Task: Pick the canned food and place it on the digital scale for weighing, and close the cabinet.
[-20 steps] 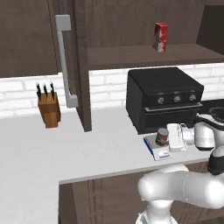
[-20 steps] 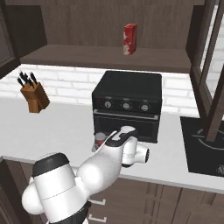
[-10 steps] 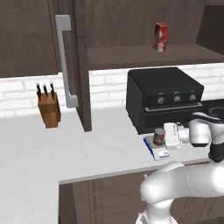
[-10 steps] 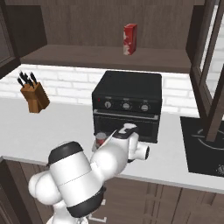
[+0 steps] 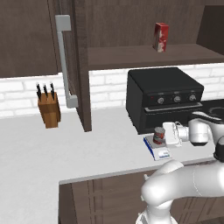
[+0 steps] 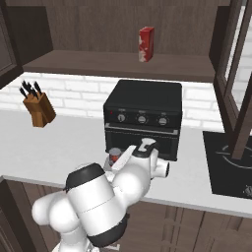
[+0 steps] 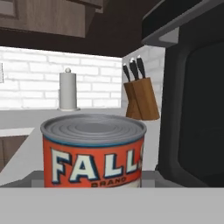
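The canned food (image 5: 159,135) (image 6: 114,154) (image 7: 93,148), a short can with a red label and a silvery top, stands upright on the digital scale (image 5: 158,150), in front of the oven's lower left corner. A strip of the scale's grey plate (image 7: 33,178) shows beside the can. My gripper (image 5: 168,134) is level with the can, right up against its right side and pointing left at it. Its fingertips are hidden, so I cannot make out whether they grip the can. The dark brown cabinet door (image 5: 73,65) hangs open, its grey bar handle (image 5: 64,61) facing out.
A black oven (image 5: 164,98) stands just behind the scale. A tall red-and-white box (image 5: 161,37) is on the cabinet shelf. A knife block (image 5: 48,109) sits at the left, a paper towel roll (image 7: 68,91) far off. Another open glass door (image 6: 236,74) and a cooktop (image 6: 231,165) are at the right.
The arm's elbow has swung up and over in the right base view. The hand has crept slightly left with the can. The can has shifted left on the scale.
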Robot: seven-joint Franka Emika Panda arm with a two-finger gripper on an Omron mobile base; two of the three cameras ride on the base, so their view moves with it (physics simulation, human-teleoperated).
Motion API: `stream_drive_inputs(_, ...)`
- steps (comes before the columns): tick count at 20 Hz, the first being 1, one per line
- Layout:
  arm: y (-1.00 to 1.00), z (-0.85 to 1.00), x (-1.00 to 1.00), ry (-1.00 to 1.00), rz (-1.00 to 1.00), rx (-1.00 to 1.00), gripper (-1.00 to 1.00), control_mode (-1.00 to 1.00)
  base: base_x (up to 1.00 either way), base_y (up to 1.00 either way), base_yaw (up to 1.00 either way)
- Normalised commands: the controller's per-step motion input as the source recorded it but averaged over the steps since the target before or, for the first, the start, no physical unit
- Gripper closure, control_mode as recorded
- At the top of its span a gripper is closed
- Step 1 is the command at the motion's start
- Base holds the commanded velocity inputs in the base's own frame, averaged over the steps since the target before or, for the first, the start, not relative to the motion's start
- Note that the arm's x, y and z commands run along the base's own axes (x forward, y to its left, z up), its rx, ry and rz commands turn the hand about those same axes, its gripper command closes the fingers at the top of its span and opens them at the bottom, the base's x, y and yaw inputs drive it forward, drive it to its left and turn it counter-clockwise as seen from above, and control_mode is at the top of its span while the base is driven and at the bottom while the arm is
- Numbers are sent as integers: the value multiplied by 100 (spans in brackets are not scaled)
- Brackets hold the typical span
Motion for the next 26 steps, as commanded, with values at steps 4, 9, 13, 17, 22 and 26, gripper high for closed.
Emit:
stream_drive_inputs(4, 0, -11, 0, 0, 0, 0, -100, -100, 0, 0, 0)
stream_drive_inputs(9, 0, 0, 0, 0, 0, 0, -100, -100, 0, 0, 0)
stream_drive_inputs(13, 0, 0, -3, 0, 0, 0, -100, -100, 0, 0, 0)
stream_drive_inputs(17, 0, 0, -21, 0, 0, 0, -100, -100, 0, 0, 0)
stream_drive_inputs(22, -15, 0, -4, 0, 0, 0, -100, -100, 0, 0, 0)
stream_drive_inputs(26, -35, -7, 0, -6, 0, 0, -100, -100, 0, 0, 0)
